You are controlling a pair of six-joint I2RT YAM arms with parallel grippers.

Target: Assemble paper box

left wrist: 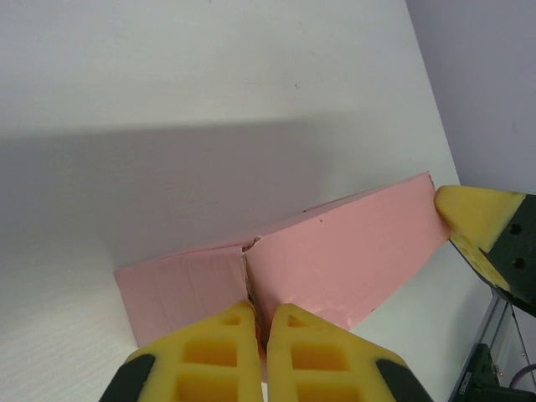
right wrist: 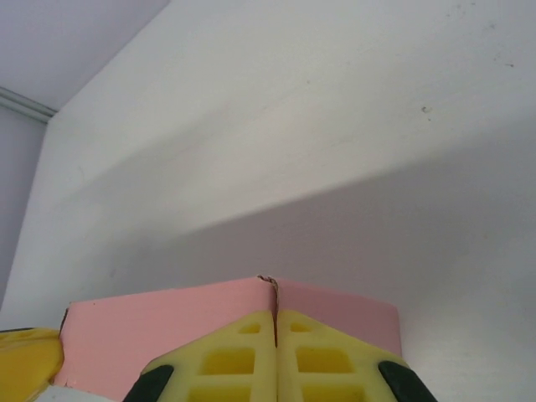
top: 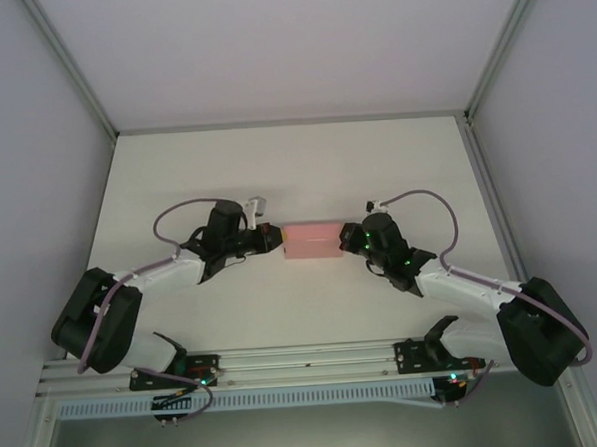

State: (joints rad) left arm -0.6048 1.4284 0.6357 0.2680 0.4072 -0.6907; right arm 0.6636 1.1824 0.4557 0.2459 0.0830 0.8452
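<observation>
Left gripper (left wrist: 261, 316): fingers pressed together, pinching a thin card edge of the paper box (left wrist: 335, 260). Right gripper (right wrist: 276, 316): likewise closed, clamped on the opposite end of the same box. Paper box: pink, rectangular, set crosswise between the two grippers, at mid table (top: 275, 165).

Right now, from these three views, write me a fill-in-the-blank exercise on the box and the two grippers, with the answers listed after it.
1. The paper box is ____ in colour.
2. It lies ____ the left gripper and the right gripper.
3. Each gripper's fingers are ____ in colour.
4. The table under the box is ____.

Missing words: pink; between; yellow; white.
</observation>
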